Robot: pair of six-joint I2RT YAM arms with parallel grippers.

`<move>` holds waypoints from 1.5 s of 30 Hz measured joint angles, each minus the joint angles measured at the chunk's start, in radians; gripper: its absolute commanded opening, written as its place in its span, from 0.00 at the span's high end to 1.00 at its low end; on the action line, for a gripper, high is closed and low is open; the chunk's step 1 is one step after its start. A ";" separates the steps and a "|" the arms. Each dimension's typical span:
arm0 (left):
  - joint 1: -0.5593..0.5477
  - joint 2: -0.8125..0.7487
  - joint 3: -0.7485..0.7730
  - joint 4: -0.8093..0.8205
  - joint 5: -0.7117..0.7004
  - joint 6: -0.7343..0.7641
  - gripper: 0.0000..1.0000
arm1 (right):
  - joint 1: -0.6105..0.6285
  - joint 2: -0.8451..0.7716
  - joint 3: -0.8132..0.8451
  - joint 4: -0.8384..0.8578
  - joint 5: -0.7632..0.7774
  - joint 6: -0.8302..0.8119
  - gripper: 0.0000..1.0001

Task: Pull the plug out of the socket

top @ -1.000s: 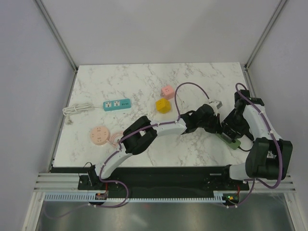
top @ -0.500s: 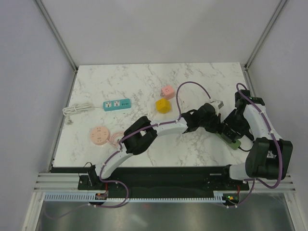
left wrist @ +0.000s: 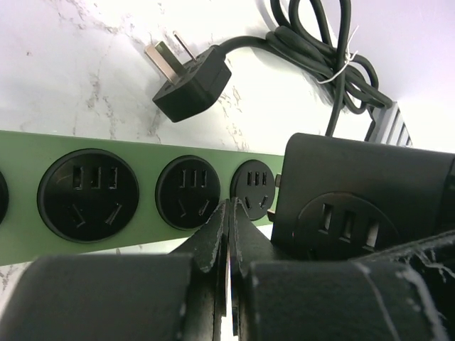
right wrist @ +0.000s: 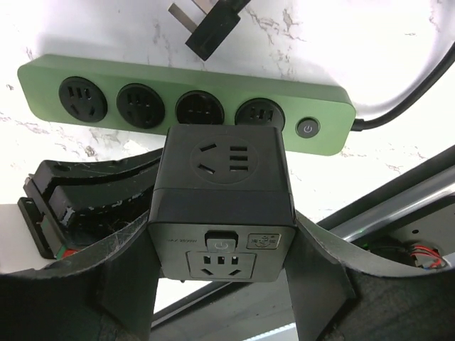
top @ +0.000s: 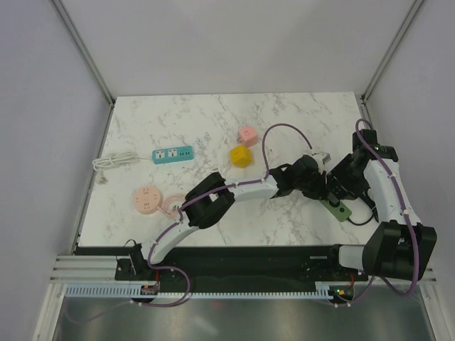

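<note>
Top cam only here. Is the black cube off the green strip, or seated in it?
Observer: Off. The right wrist view shows the cube held in the right gripper, and all four sockets of the strip empty.
Operator: And the other arm?
Observer: The left gripper is shut on nothing, its tips at the strip's near edge.
Operator: Anything else plugged in?
Observer: No. A black plug lies loose on the table beyond the strip, prongs bare.
</note>
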 measured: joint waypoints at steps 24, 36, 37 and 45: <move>0.016 -0.535 -0.764 0.339 0.036 0.161 0.98 | 0.049 -0.207 -0.037 0.077 0.180 -0.153 1.00; 0.057 -1.040 -1.188 0.575 -0.452 0.376 0.98 | 0.650 -0.221 -0.106 0.394 0.343 -0.162 1.00; 0.072 -1.067 -1.214 0.581 -0.496 0.377 0.98 | 0.706 -0.209 -0.113 0.425 0.375 -0.167 1.00; 0.380 -1.283 -1.416 0.533 -0.771 0.247 0.98 | 1.247 -0.067 -0.346 0.949 0.686 -0.319 1.00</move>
